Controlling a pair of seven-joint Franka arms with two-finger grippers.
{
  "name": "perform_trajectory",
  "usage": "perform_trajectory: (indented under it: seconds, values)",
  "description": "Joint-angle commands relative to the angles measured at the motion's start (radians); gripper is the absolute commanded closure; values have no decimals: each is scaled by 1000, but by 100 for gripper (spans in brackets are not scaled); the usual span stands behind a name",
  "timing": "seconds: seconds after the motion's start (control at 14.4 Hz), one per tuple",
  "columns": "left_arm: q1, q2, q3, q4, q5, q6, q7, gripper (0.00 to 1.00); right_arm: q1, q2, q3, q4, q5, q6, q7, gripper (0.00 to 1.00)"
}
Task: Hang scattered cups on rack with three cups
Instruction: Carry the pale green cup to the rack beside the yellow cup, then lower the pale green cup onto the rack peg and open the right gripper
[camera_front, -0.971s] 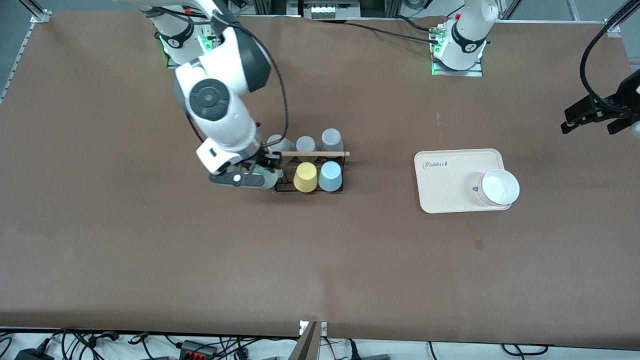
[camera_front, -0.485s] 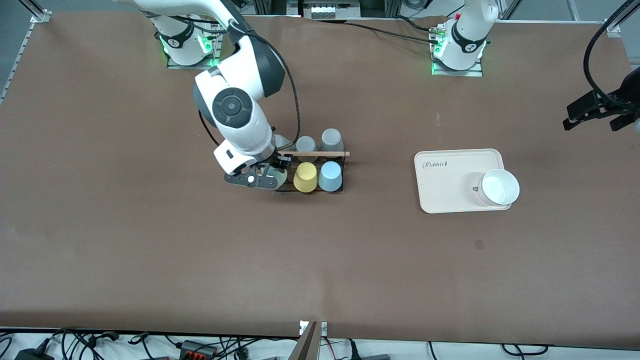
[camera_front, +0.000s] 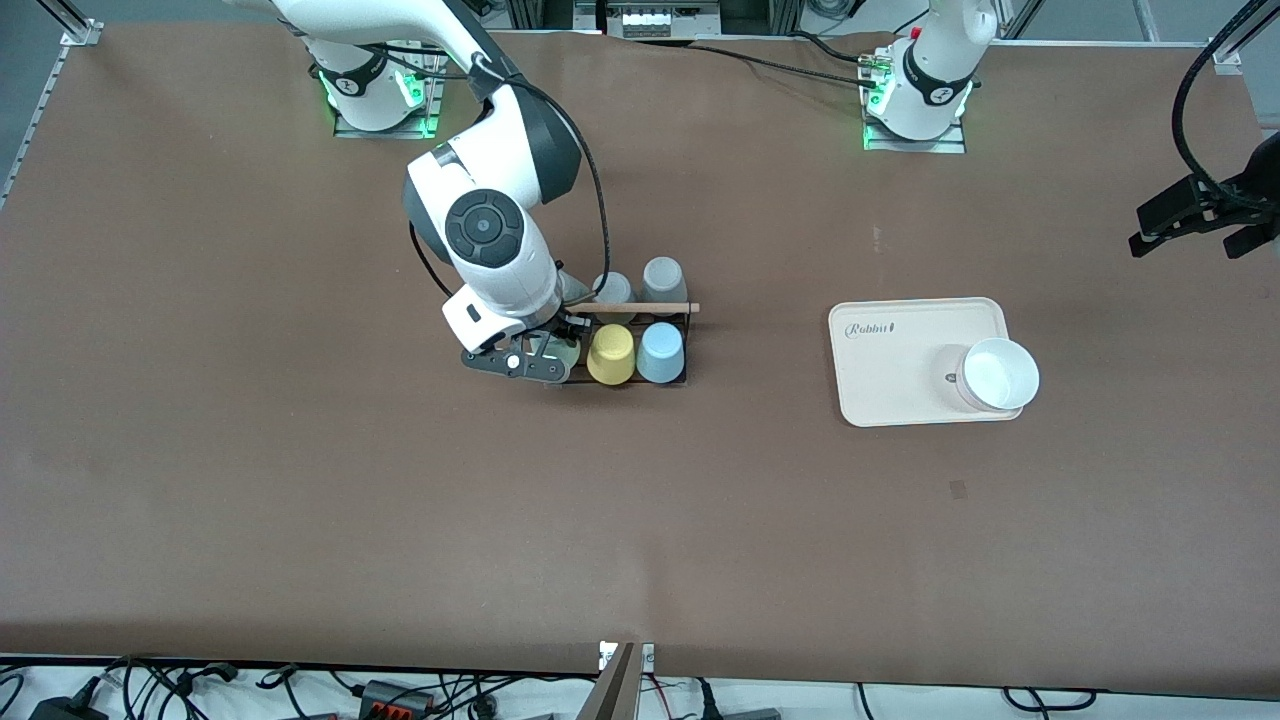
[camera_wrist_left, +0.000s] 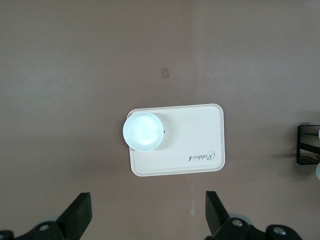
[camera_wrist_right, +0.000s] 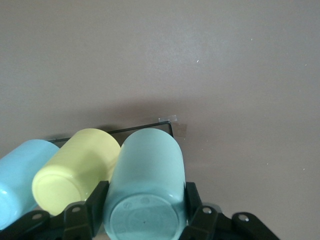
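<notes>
Gripping inverted mint cup (camera_wrist_right: 146, 185), right claw (camera_wrist_right: 145, 212) over rack (camera_front: 620, 345), left claw (camera_wrist_left: 147, 217) waiting

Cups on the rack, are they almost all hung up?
Nearly. The blue cup already sits upside down on the rack beside the yellow cup. The right gripper is shut on the green cup, upside down at the rack's open corner beside the yellow one. It isn't let go yet. The left gripper waits open above the tray.
</notes>
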Motion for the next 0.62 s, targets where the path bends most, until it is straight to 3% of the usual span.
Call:
perform_trajectory:
  seconds: [0.0,0.55]
  values:
    - [2,13,-11,34,24,-20,-6,0,12,39,-9,33,11,1,20,65]
    - [2,14,-11,36,24,-20,-3,0,12,62,-8,33,13,19,18,65]
